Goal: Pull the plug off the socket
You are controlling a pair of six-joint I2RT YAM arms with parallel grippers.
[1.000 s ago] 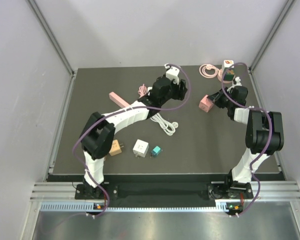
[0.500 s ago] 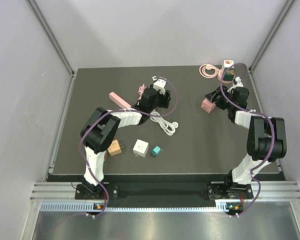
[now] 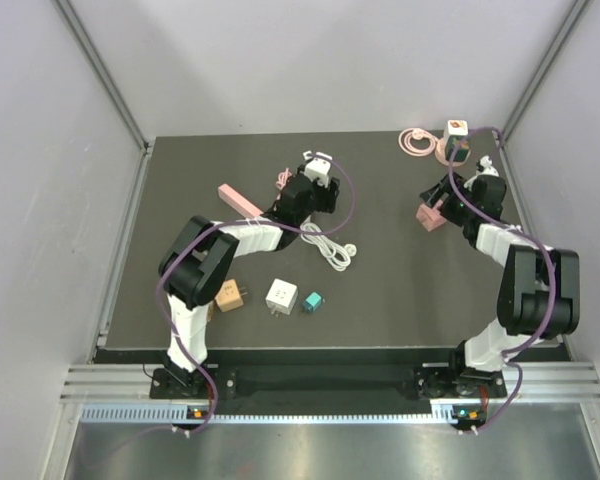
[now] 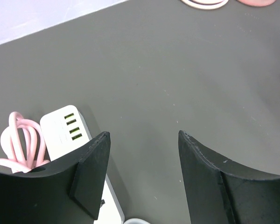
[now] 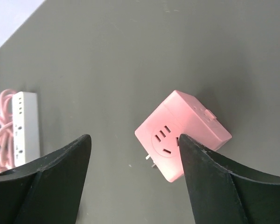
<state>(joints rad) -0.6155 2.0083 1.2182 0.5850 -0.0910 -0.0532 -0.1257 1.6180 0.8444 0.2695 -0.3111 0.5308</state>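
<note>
– Is anything caught in the right gripper [image 5: 133, 139]?

– No. Its jaws stand spread with nothing pinched. The pink socket cube [image 5: 186, 133] is just under the gap, close to one finger. I can't tell whether the finger touches it. One face shows socket holes, and metal prongs stick out at its lower edge.

– And the left gripper [image 4: 143, 135]?

– Spread as well, with only bare table between its fingers. A white power strip [image 4: 65, 128] lies beside one finger and is partly hidden behind it. A bundled pink cable [image 4: 21, 140] sits just beside the strip.

– Where is all this on the table?

– The pink cube is far right, toward the back. The left gripper hangs around the back middle. Nearer the arms' bases lie a white cube [image 3: 281, 295], a teal block [image 3: 312, 302] and a tan block [image 3: 230, 295], well apart from both grippers.
</note>
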